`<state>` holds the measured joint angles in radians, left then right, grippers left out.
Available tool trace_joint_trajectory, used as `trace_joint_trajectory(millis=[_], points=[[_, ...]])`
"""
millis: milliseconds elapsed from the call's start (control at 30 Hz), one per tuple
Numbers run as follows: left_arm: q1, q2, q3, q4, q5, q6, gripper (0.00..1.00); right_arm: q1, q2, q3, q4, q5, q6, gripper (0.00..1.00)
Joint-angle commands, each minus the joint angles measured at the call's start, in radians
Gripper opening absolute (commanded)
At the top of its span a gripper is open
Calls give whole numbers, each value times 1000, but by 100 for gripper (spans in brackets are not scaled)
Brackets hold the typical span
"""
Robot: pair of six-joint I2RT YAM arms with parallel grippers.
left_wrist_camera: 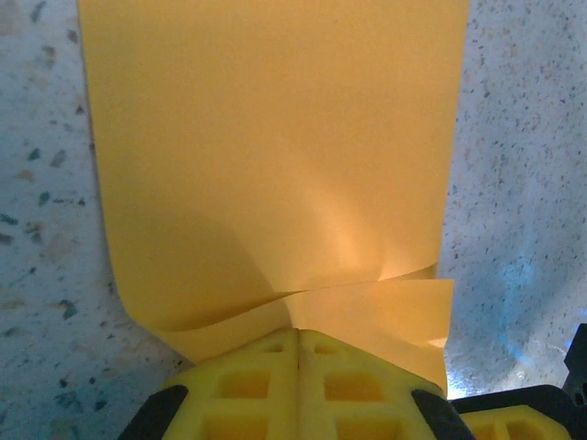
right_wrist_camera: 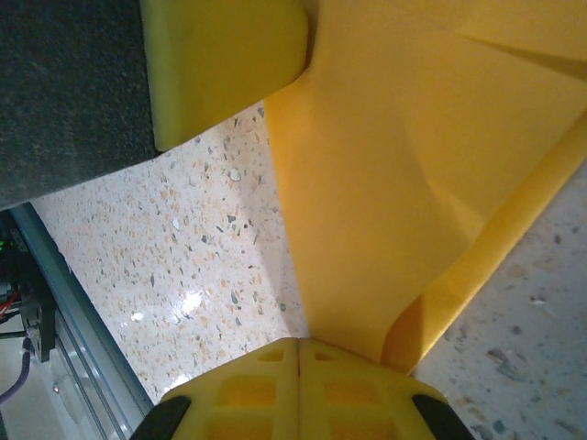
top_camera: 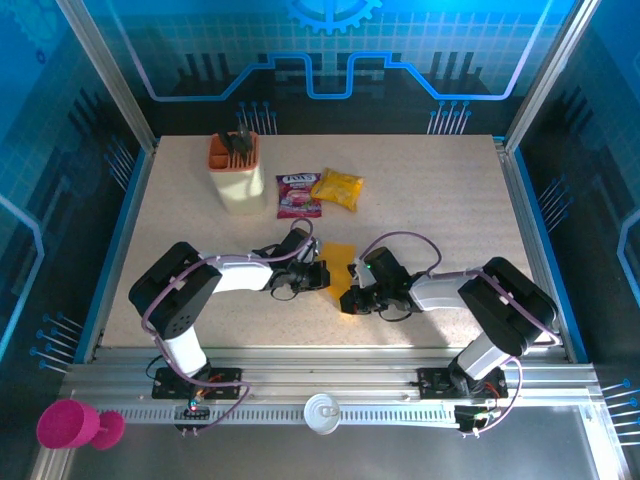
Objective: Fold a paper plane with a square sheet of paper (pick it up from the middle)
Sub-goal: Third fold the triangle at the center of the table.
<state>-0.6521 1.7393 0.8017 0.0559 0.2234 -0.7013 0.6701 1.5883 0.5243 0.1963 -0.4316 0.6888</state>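
Left gripper (left_wrist_camera: 296, 339) jaws pressed together, pinching the square sheet of paper (left_wrist_camera: 275, 137) at its edge. Matte orange-yellow, soft creases fanning out from the pinch. Right gripper (right_wrist_camera: 298, 346) jaws also clamped on the sheet, with a narrow curled-over strip beside them. Sheet spans between both grippers over the middle of the speckled table (top_camera: 430, 190). Behind it: crinkly yellow snack bag (top_camera: 337, 187), purple-red packet (top_camera: 297, 195), cream holder (top_camera: 235, 180).

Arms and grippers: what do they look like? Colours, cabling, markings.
Both alike: left arm and right arm have black joint housings, white links and loose purple cables. A green light glows near the right wrist. Fingers are bright yellow moulded blocks with square recessed pockets, on black mounts. I can't read any markings.
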Motion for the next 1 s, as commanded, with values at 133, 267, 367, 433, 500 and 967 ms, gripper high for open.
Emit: trace_joint_trajectory(millis=[133,267,367,433,500,967], points=[[-1,-119,37,-103,-25,14,0,-49,42,-49,-37,41,6,0],[-28,-144,28,-85,2,-5,0,-52,53,-55,-39,33,12,0],[-61,-131,15,-53,16,-28,0,-53,52,-59,-43,34,12,0],[-80,-117,-3,-17,14,-50,0,-53,53,-61,-46,37,12,0],[-91,-99,-23,32,20,-79,0,-54,53,-63,-50,38,15,0],[-97,32,-58,104,-67,-156,0,-67,65,-47,-130,58,30,0]])
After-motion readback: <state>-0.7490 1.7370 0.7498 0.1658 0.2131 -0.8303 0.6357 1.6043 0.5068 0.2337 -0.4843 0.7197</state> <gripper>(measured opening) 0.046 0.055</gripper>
